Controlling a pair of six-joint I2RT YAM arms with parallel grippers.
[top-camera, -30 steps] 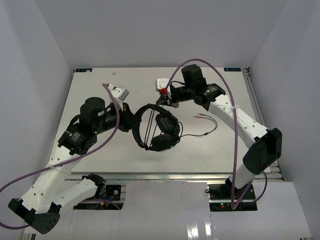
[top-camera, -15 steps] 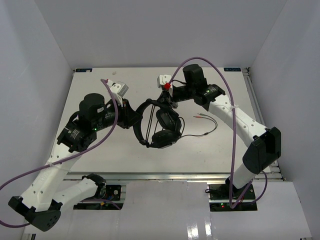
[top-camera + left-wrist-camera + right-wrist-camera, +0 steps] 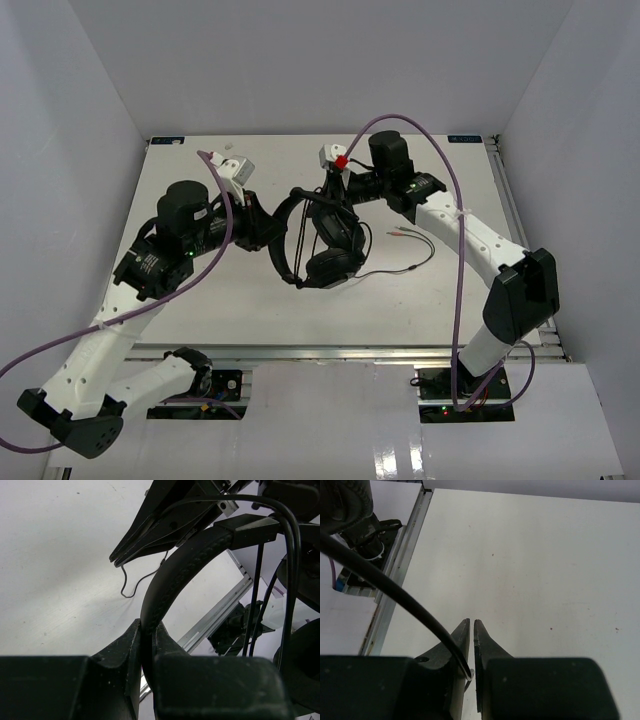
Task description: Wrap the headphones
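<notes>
The black headphones (image 3: 333, 243) hang above the middle of the table, earcups one over the other. My left gripper (image 3: 268, 231) is shut on the arched headband (image 3: 186, 564), which rises from between its fingers (image 3: 125, 650). My right gripper (image 3: 328, 196) sits just past the top of the headband, its jaws almost together with the thin black cord (image 3: 395, 587) running down between them. That same gripper (image 3: 471, 626) is held nearly level. The rest of the cord (image 3: 420, 256) trails right on the table to the reddish plugs (image 3: 399, 232).
Purple cables (image 3: 455, 215) arch over both arms. The table's metal rail (image 3: 397, 565) and an arm base (image 3: 365, 532) lie left in the right wrist view. White walls close in the table (image 3: 200, 300) on three sides.
The left gripper has risen a little with the headphones, which hang much as before. The right gripper's jaws show a slightly wider slit.
</notes>
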